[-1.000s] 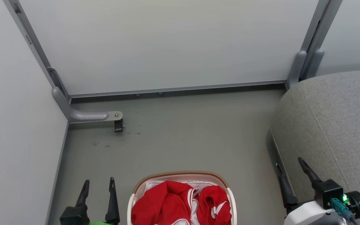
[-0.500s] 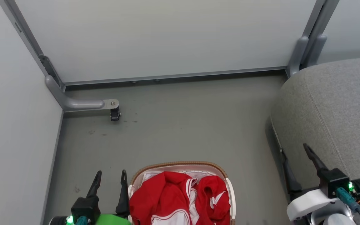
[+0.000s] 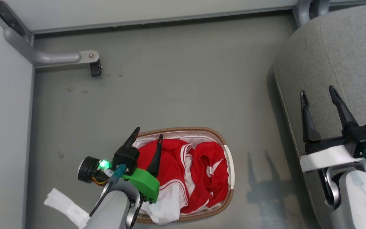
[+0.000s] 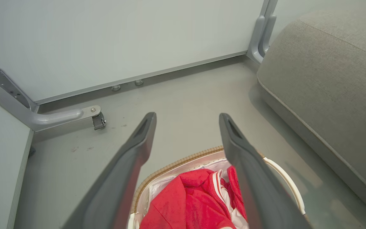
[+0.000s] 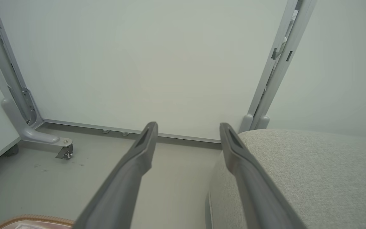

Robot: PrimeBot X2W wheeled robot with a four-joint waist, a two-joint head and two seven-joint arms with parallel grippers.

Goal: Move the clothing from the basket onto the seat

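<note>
Red clothing (image 3: 199, 171) with white trim lies bunched in the oval basket (image 3: 221, 139) on the floor; in the left wrist view the clothing (image 4: 195, 203) shows between the fingers, inside the basket (image 4: 183, 160). My left gripper (image 3: 148, 135) hangs open over the basket's left part, its jaws empty. Over the left edge of the grey seat (image 3: 354, 54) my right gripper (image 3: 318, 90) stands open and empty. The seat (image 4: 329, 79) fills the right side of the left wrist view, and the seat (image 5: 313, 171) lies under the right finger in the right wrist view.
White partition panels close off the far and left sides. A grey metal foot with a caster (image 3: 94, 68) juts onto the floor at the far left. Bare grey floor (image 3: 176, 86) lies between basket, panels and seat. A white cloth strip (image 3: 65, 205) hangs by my left forearm.
The head camera has tilted down, so the whole picture shifted. My left gripper has moved right from beside the basket to over its left part. The right gripper stays over the seat's edge.
</note>
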